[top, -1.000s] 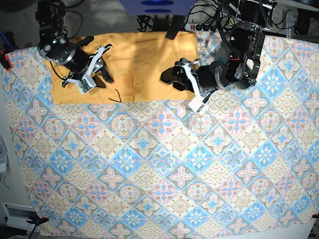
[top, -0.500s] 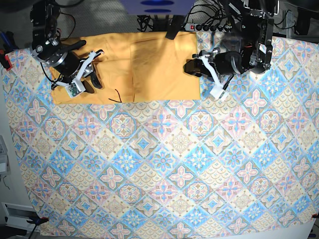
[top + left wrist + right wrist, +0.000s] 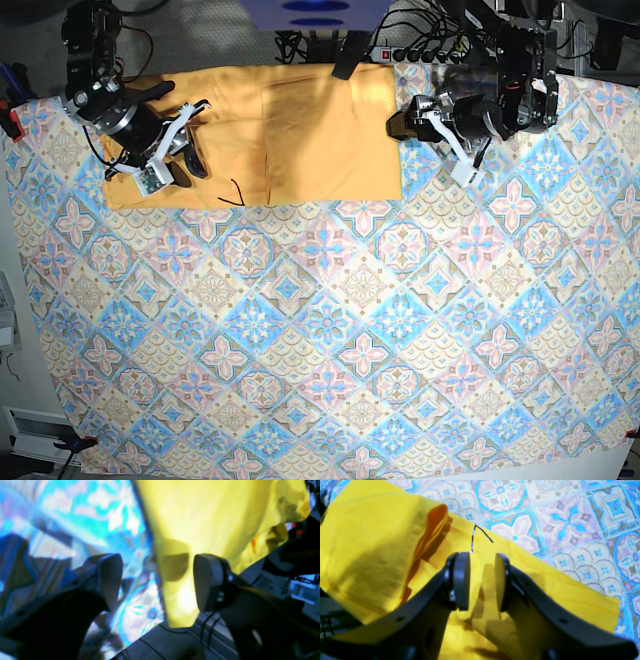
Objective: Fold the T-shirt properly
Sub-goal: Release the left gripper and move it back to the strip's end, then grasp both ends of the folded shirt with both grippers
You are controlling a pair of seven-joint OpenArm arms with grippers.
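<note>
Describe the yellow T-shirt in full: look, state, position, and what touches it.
The T-shirt is plain yellow-orange cloth with no print, folded into a wide flat rectangle at the far edge of the patterned tablecloth. A vertical fold ridge crosses its middle, with a thin dark thread-like line near its front edge. One layer gapes open in the right wrist view. The right gripper hangs over its end, jaws apart, gripping nothing. The left gripper stands open beside the other edge; contact cannot be told.
</note>
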